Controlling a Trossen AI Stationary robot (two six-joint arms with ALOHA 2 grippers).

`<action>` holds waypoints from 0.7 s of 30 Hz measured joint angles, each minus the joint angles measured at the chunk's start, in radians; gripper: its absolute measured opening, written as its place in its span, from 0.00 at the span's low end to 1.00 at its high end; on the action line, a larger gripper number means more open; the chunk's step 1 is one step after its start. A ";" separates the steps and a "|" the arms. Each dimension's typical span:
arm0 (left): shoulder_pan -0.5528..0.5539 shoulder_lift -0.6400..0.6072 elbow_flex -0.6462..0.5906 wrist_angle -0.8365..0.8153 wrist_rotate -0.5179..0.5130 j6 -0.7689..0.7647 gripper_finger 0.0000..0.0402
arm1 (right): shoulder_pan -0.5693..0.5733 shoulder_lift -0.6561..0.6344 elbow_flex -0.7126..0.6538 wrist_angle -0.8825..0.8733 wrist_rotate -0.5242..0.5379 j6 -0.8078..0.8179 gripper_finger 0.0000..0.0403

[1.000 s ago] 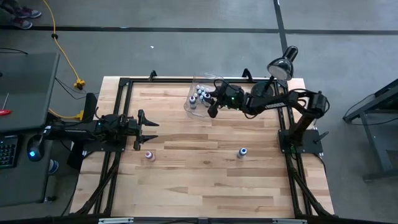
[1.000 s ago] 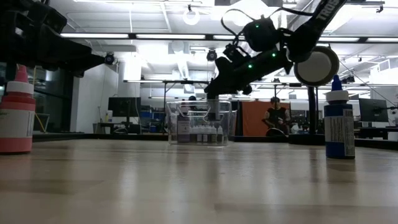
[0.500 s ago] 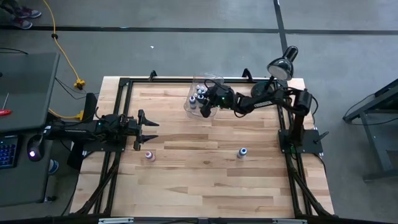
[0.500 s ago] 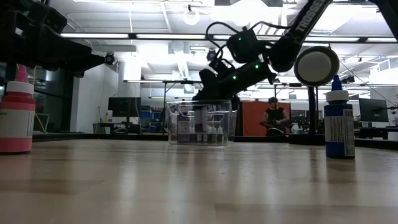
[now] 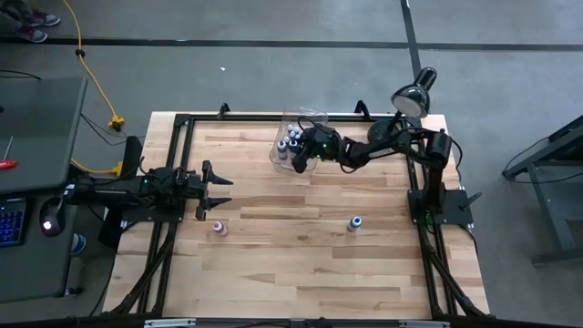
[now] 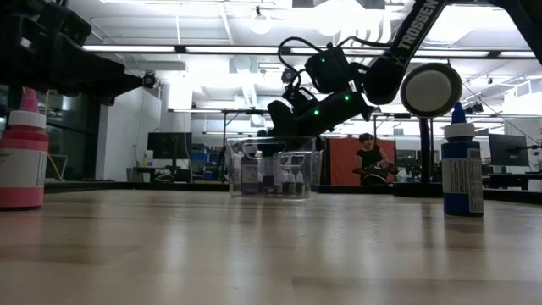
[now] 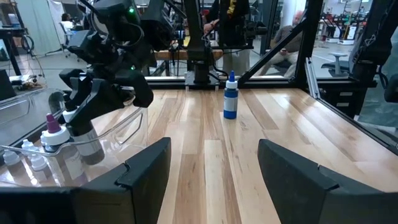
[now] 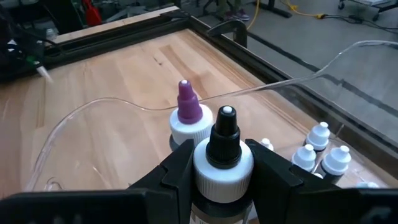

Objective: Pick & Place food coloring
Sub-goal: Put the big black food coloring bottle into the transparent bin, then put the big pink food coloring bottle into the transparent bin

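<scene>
High view: right gripper (image 5: 303, 160) over the bin (image 5: 276, 153) at the table's (image 5: 301, 264) far edge; left gripper (image 5: 219, 189) waits near the left edge, jaws wide. Pink bottle (image 5: 219, 227) and blue bottle (image 5: 355, 222) stand apart on the table.

Low view: right gripper (image 6: 284, 127) above the bin's rim.

Left wrist view: blue bottle (image 7: 231, 103) upright.

Right wrist view: fingers (image 8: 177, 171) clamp a black-tipped bottle (image 8: 222, 152); purple-tipped bottle (image 8: 187, 115) just beyond.

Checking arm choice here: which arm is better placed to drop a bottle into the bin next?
Right. Its gripper already clamps a black-tipped bottle over the clear bin; the left gripper waits open, far off.
</scene>
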 joint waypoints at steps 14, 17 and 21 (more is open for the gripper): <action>0.000 0.000 0.000 0.000 0.000 0.000 0.59 | 0.001 0.001 0.000 -0.009 0.101 0.044 0.72; 0.000 0.000 0.000 0.000 0.000 0.000 0.59 | 0.005 -0.001 0.000 -0.007 0.102 0.042 0.72; 0.000 0.000 0.000 0.000 0.001 0.000 0.59 | 0.013 -0.024 -0.001 -0.027 0.110 0.005 0.71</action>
